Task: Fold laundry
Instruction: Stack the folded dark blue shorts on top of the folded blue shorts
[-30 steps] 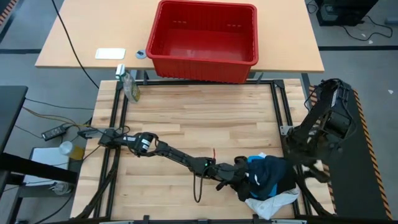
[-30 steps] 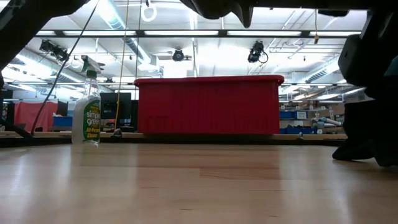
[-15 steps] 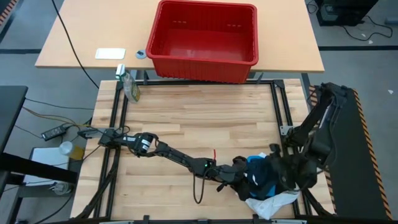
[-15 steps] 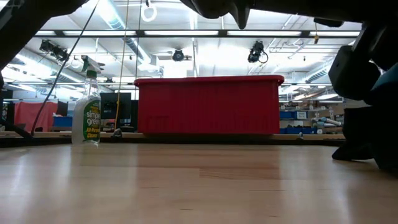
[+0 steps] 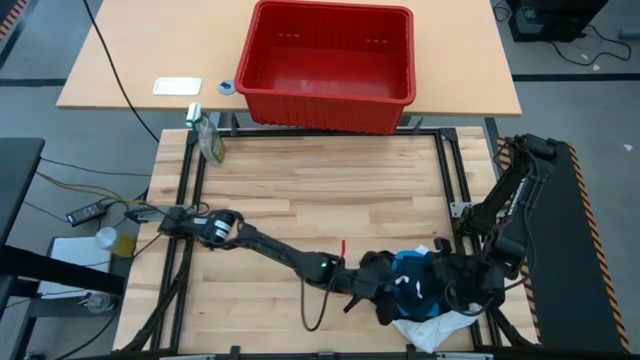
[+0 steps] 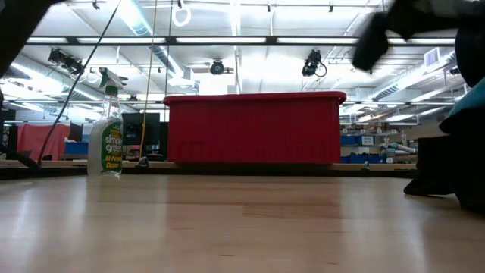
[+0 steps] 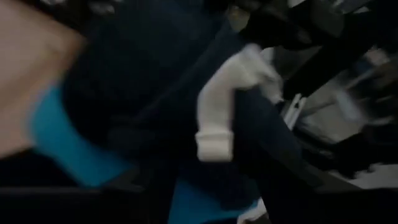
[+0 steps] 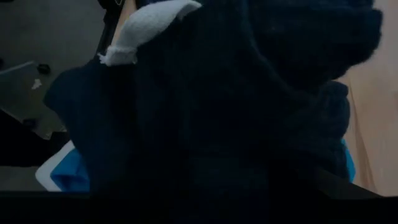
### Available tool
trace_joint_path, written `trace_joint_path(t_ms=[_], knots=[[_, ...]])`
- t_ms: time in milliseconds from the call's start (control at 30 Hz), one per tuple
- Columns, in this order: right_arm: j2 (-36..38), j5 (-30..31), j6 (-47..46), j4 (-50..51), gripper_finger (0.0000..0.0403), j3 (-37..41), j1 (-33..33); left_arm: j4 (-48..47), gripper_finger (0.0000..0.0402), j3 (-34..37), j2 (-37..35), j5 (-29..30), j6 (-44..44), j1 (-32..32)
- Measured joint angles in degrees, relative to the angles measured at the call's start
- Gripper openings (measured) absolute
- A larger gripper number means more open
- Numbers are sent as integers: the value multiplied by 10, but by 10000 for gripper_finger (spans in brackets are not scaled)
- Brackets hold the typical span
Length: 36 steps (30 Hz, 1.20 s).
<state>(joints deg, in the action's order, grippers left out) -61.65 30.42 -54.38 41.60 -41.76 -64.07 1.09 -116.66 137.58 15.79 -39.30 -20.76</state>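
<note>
**At the table's near right corner: laundry heap flanked by both grippers**

At that corner the heap is bunched: black garment point(image 5: 432, 283), blue garment point(image 5: 408, 290), white garment point(image 5: 437, 326) spilling over the edge. It is met by the left gripper point(image 5: 385, 291) from its left and the right gripper point(image 5: 468, 292) from its right, both equally close. Both are partly open. No long axis can be made out in the heap.

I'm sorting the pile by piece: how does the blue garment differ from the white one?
The blue garment lies mostly under the black one in the middle of the pile, between both arms; the white garment spills out at the table's near edge. Blue shows less area than white. Both are crumpled, unfolded, and tangled with the black garment.
</note>
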Motion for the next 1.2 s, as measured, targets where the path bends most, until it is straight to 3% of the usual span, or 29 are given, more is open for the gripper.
trace_joint_path(t_ms=[167, 433, 633, 967, 1200], knots=[[3, -4, -13, 9, 230, -10, 0, -116, 192, 0, -59, 74, 42, -19], [4, -1, -5, 26, 228, -54, 17, -116, 171, -20, -87, 68, 36, -15], [4, 5, -10, 35, 222, -55, 39, -112, 159, -70, -83, 59, 102, 6], [5, 29, -16, 36, 215, -55, 47, -87, 158, -66, -46, 13, 202, 27], [5, 0, -40, 37, 215, -55, 44, -119, 158, -66, -7, 3, 137, 37]])
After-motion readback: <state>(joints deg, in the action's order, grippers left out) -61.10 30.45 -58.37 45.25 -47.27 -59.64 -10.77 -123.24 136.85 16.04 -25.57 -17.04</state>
